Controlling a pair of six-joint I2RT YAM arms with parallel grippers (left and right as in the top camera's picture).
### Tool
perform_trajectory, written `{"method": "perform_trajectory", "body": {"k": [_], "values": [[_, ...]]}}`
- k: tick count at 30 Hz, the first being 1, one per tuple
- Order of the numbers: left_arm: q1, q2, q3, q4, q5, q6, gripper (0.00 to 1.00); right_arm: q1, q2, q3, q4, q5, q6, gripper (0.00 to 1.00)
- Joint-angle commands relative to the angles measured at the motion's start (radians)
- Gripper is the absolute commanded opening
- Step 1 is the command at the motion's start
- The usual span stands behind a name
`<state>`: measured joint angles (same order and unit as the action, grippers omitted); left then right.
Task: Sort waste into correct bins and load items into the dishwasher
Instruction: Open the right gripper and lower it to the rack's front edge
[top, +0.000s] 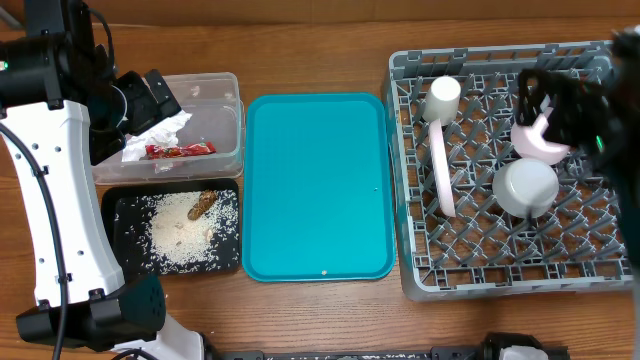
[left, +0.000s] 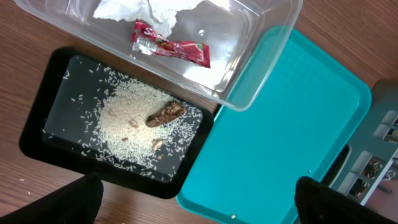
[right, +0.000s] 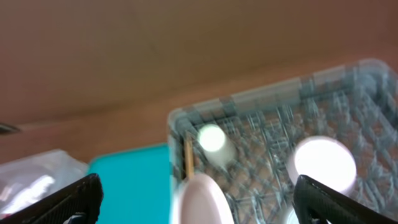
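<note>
Sorting all but done

Right of the teal tray (top: 318, 185), the rack (top: 480, 250) holds cup (top: 443, 95), plate (top: 441, 170) and bowl (top: 525, 187), spaced for washing. Left of it, the wrapper (top: 180, 150) lies in the clear bin (top: 235, 110) and the rice (top: 185, 225) in the black bin (top: 112, 230). The left claw (left: 199, 190) and right claw (right: 202, 193) gape wide, empty.

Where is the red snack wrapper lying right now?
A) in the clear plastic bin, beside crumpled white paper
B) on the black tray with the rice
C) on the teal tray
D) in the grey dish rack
A: the red wrapper lies inside the clear plastic bin, right beside the crumpled white paper.
</note>
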<state>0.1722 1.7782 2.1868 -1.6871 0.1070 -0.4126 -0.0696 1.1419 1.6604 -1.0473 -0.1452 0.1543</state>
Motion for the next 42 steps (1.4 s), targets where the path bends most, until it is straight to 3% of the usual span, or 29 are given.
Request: {"method": "perform_trajectory", "body": {"k": [1, 11, 18, 24, 34, 42], "values": [[0.004, -0.032, 0.014, -0.002, -0.006, -0.006, 1.00, 0.056, -0.140, 0.011, 0.031, 0.047, -0.013, 1.00], [0.004, -0.032, 0.014, -0.002, -0.006, -0.006, 1.00, 0.142, -0.484, -0.047, 0.043, 0.066, -0.024, 1.00], [0.004, -0.032, 0.014, -0.002, -0.006, -0.006, 1.00, 0.142, -0.663, -0.283, 0.103, 0.066, 0.003, 1.00], [0.004, -0.032, 0.014, -0.002, -0.006, -0.006, 1.00, 0.142, -0.833, -0.634, 0.356, 0.065, 0.069, 1.00], [0.004, -0.032, 0.014, -0.002, -0.006, -0.006, 1.00, 0.143, -1.076, -1.282, 0.938, 0.066, 0.192, 1.00], [0.004, -0.032, 0.014, -0.002, -0.006, -0.006, 1.00, 0.174, -1.139, -1.571, 1.196, 0.078, 0.196, 1.00]]}}
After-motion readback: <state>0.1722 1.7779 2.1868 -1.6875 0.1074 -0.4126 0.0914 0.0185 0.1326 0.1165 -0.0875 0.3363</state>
